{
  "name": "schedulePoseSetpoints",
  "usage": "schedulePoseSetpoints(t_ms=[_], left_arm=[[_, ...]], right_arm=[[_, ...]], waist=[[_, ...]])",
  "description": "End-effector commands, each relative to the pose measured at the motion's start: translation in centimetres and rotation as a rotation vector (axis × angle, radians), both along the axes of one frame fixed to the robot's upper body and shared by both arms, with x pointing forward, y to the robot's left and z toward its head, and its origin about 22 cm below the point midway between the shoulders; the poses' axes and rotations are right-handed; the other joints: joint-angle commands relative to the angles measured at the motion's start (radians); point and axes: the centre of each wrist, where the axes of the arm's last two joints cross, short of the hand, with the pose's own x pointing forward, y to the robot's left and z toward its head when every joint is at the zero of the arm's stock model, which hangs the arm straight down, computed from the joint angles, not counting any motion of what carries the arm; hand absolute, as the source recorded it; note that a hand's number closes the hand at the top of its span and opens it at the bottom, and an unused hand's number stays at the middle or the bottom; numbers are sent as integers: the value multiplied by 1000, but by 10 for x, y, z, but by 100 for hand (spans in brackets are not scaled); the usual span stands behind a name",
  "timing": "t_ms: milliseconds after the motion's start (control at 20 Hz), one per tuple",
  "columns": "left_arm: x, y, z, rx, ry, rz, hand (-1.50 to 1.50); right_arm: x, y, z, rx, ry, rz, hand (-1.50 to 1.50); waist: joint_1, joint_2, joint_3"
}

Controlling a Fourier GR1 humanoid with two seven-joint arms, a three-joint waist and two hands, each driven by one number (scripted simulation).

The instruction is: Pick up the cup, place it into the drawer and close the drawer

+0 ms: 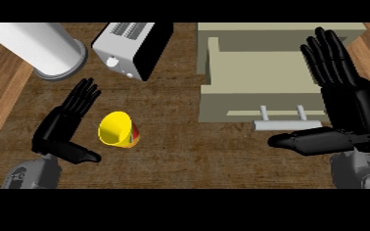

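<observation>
**Cup on the counter, both hands open**

The brown wooden counter (188, 166) lies under both hands. An open beige drawer (245, 73) sits partly beneath the right hand (343, 107), reaching from that hand toward the left hand's side. A white cylinder with a grey rim (43, 49) stands beyond the left hand (57, 129), well apart from its fingertips. A white and black toaster (133, 49) is beyond that hand too, on the side nearer the right hand.

The right hand is spread wide, fingers straight, thumb out sideways, and holds nothing. The left hand is also open, fingers straight, and holds nothing.

The small yellow cup (117, 129) rests on the counter just beside the left hand, between its fingers and thumb, not in the drawer. The drawer's silver bar handle (285, 124) lies just beyond the right thumb.
</observation>
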Motion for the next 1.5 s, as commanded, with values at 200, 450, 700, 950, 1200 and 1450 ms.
schedulePoseSetpoints(t_ms=[200,450,700,950,1200,1450], left_arm=[[17,8,-38,27,55,15,-150],[-7,20,-92,44,56,27,-150],[3,12,-99,61,55,38,-150],[-3,4,-110,21,10,57,-150],[-14,0,-121,26,28,58,-150],[9,-1,-106,21,-17,43,-150]], right_arm=[[-1,-12,-12,8,-6,-17,-150],[9,-10,4,-15,-6,-5,-150],[16,6,22,-8,0,-7,-150],[7,-15,18,-16,1,18,-150],[16,-28,21,-6,-8,24,-150],[9,-8,14,4,-12,10,-150]], waist=[[0,-1,0],[-11,4,-1],[-8,3,-1],[-16,5,-2],[-14,6,-2],[-23,9,-3]])
